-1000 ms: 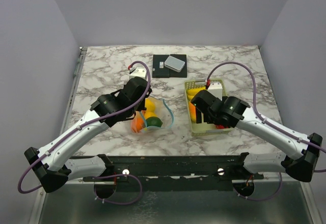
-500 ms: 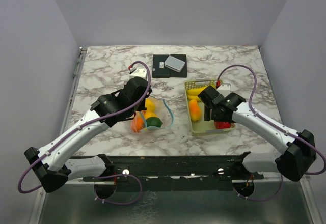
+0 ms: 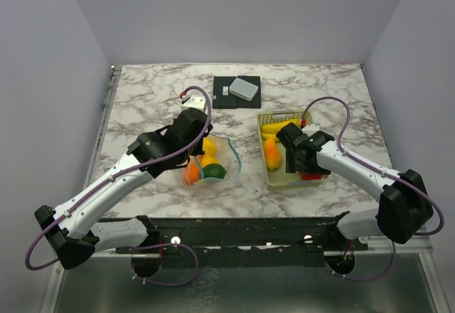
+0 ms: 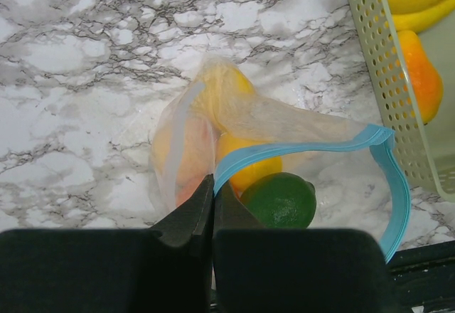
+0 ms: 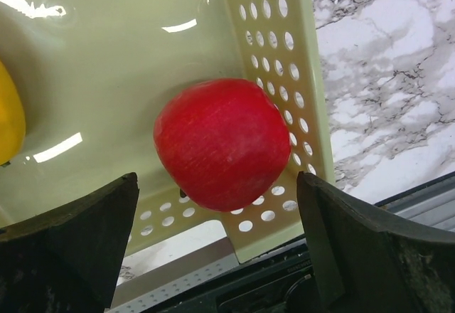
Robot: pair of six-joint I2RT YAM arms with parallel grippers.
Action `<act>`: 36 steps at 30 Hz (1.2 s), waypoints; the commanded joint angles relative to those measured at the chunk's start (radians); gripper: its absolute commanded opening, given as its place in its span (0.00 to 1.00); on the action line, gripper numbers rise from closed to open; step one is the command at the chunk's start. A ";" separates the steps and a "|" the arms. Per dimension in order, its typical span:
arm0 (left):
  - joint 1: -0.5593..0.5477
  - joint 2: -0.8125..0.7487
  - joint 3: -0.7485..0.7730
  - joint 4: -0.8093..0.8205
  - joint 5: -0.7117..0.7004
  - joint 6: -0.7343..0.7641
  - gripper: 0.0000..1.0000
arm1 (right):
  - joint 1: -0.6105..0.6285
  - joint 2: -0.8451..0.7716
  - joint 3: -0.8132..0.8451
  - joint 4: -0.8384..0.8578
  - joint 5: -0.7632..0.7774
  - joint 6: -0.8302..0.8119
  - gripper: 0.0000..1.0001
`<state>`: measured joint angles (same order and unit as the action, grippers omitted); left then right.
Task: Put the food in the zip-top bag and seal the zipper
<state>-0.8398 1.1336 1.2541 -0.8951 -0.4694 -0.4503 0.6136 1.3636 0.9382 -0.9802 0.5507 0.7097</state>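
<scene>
Your left hand point(image 4: 213, 199) pinches the zip-top bag point(image 4: 284, 124) open for loading; your right hand point(image 5: 217, 185) gapes around the red apple point(image 5: 222, 142)

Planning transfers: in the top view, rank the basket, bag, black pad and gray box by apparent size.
1. basket
2. bag, partly hidden, so its lead over the pad is unsure
3. black pad
4. gray box, lying on the pad
</scene>
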 commanded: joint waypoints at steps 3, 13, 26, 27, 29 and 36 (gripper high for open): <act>-0.001 -0.006 -0.007 0.022 0.012 0.010 0.00 | -0.017 0.028 -0.037 0.056 -0.018 -0.005 0.98; -0.001 -0.008 -0.008 0.024 0.013 0.010 0.00 | -0.049 0.084 -0.039 0.110 -0.045 -0.022 0.98; -0.002 -0.018 -0.013 0.021 0.008 0.014 0.00 | -0.054 0.119 -0.023 0.132 -0.075 -0.033 0.73; -0.001 -0.018 -0.013 0.020 0.006 0.014 0.00 | -0.055 0.115 -0.020 0.130 -0.076 -0.035 0.69; -0.002 -0.018 -0.013 0.021 0.008 0.014 0.00 | -0.055 0.101 -0.006 0.123 -0.082 -0.042 0.59; -0.001 -0.017 -0.007 0.020 0.008 0.013 0.00 | -0.055 0.026 0.061 0.073 -0.100 -0.053 0.49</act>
<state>-0.8398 1.1332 1.2488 -0.8909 -0.4686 -0.4461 0.5671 1.4506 0.9360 -0.8753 0.4725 0.6643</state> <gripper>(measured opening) 0.005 0.721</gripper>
